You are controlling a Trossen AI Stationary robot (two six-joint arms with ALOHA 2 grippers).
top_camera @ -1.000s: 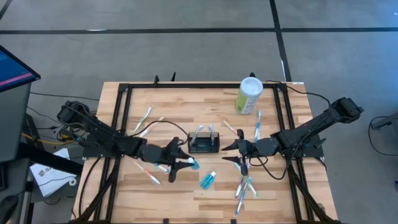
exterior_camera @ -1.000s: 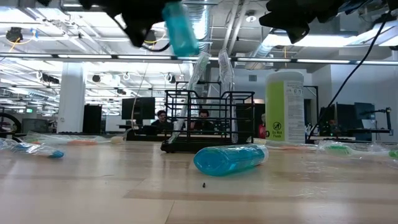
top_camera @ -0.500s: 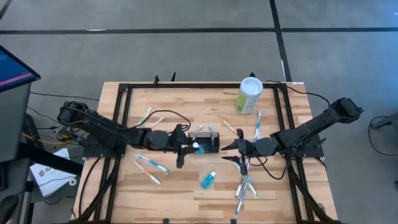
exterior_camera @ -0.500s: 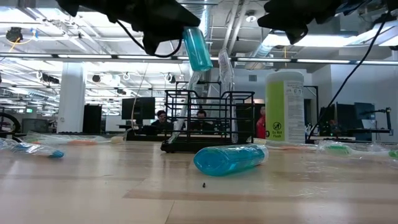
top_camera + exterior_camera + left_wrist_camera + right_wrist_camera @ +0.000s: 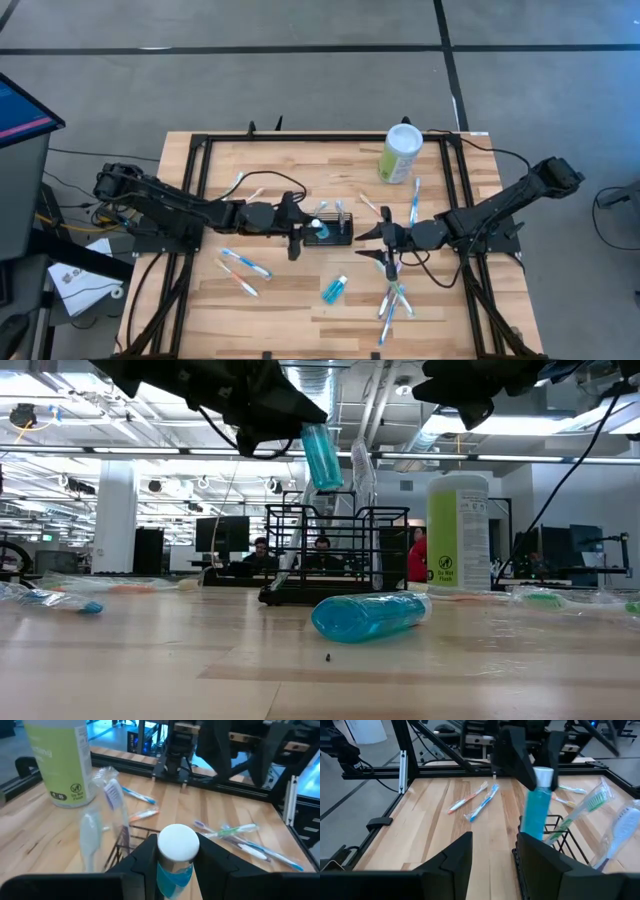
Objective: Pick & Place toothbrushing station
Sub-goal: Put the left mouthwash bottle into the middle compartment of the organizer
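Observation:
The black wire-mesh caddy (image 5: 330, 230) stands at the table's middle with wrapped toothbrushes (image 5: 112, 795) upright in it; it also shows in the low view (image 5: 335, 555). My left gripper (image 5: 303, 229) is shut on a small blue bottle with a white cap (image 5: 322, 452), above the caddy's left end. A second blue bottle (image 5: 334, 289) lies on its side on the table, nearer the front. My right gripper (image 5: 385, 247) is open and empty, just right of the caddy, above the table. My left gripper pinches the blue bottle between its two fingers (image 5: 210, 857) at the cap end, just under the white cap (image 5: 178, 841). The fingers come from the table's left, slanting down. The bottle (image 5: 536, 805) hangs below them, cap up, slightly tilted, clear of caddy and table.
A pale-green canister with a white lid (image 5: 402, 153) stands at the far right. Loose toothbrushes (image 5: 245, 263) lie left of the caddy, near the far left (image 5: 232, 190), and right of the caddy toward the front (image 5: 395, 300). A black frame rail (image 5: 330, 138) borders the table.
My left gripper has carried the blue bottle from the table's front middle toward the far edge and a little right, to above the caddy's left end. The bottle has stayed lifted clear, cap up.

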